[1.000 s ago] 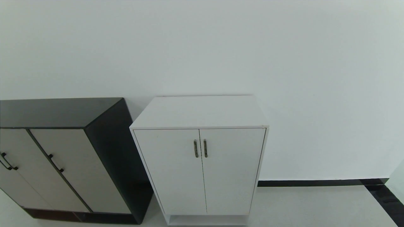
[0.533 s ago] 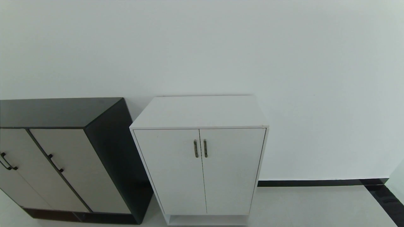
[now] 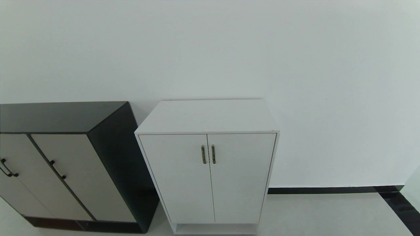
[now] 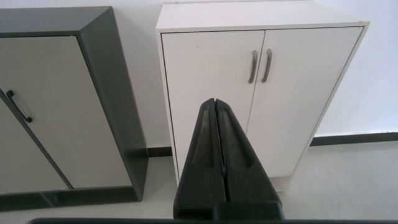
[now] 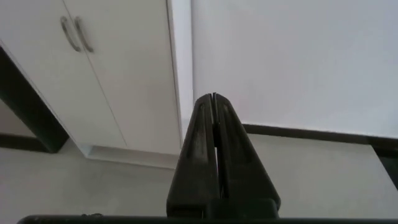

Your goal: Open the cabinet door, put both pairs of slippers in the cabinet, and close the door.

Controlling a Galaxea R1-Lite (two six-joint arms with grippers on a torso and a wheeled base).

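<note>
A white two-door cabinet (image 3: 210, 177) stands against the wall, both doors closed, with two slim metal handles (image 3: 208, 154) side by side at the middle seam. In the left wrist view my left gripper (image 4: 215, 106) is shut with nothing in it, held well back from the cabinet (image 4: 261, 93) and level with its left door. My right gripper (image 5: 213, 99) is shut and empty too, low in front of the cabinet's right side (image 5: 124, 74), with the handles (image 5: 76, 33) off to one side.
A black cabinet with beige doors (image 3: 65, 164) stands close to the left of the white one. Pale floor (image 3: 328, 213) lies open to the right, edged by a dark baseboard (image 3: 328, 189) along the white wall.
</note>
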